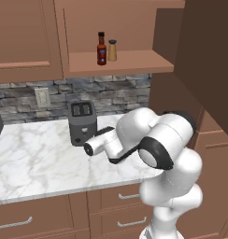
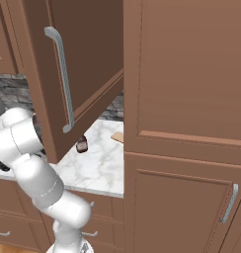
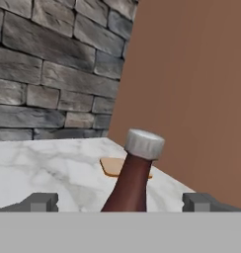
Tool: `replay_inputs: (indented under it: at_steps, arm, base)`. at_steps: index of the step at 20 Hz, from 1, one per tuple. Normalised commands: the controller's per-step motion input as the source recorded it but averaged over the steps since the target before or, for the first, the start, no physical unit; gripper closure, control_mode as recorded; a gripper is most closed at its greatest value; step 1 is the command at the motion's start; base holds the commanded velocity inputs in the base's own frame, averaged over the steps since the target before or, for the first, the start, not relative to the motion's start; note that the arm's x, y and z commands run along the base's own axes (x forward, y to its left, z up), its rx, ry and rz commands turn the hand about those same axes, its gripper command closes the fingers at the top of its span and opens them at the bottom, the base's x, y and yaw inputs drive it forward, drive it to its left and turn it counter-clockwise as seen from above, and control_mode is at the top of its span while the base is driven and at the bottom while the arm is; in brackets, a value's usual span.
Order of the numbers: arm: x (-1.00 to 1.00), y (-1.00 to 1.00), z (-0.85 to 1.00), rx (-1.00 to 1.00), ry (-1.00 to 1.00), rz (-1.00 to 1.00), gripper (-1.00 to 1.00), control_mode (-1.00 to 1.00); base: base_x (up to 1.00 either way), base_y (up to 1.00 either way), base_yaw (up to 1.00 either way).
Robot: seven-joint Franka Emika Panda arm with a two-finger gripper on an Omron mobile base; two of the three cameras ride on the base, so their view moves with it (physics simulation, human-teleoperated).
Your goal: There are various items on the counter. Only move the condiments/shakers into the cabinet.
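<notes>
A simulated kitchen with brown wooden cabinetry and a grey stone backsplash (image 3: 48,74) is framing the white, grey-veined marble counter (image 1: 36,163). In the hand view the gripper (image 3: 123,202) is standing with its two dark finger tips (image 3: 41,201) spread wide, one at either side of the reddish-brown, pale-capped bottle (image 3: 130,185), and neither tip is touching it, so nothing is being held. The bottle is standing upright on the marble between the tips (its grey ribbed cap is rising above them). Just behind it, a flat tan bread-like slab (image 3: 112,166) is lying on the counter near the brown wooden side panel (image 3: 191,94).

From the right base view the same bottle (image 2: 82,145) is sitting on the counter below the open cabinet door (image 2: 78,59), with the slab (image 2: 117,137) showing as a tan edge further along, beside the tall cabinet.

Farther out, in the left base view, a dark grey two-slot toaster (image 1: 81,122) is standing upright on the counter against the backsplash, well apart from the bottle's corner. Above it, on the plain wooden shelf of the open brown wall cabinet (image 1: 120,63), a dark, red-labelled, black-capped bottle (image 1: 101,49) and a tan shaker with a dark cap (image 1: 112,50) are standing upright just beside each other.
</notes>
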Motion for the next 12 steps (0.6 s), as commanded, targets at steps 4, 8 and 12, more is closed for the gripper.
replay_inputs:
  at_steps: [4,8,12]
  arm:
    - [0.14,0.0,0.0,-0.01,0.0,0.0,-1.0,-1.0]
    - [0.07,-0.04,0.0,0.0,0.0,0.0,-1.0,-1.0]
    - [0.08,-0.13,0.0,0.0,0.0,0.0,-1.0,-1.0]
  base:
    - [0.0,0.0,0.0]
    - [0.0,0.0,0.0]
    - [0.0,0.0,0.0]
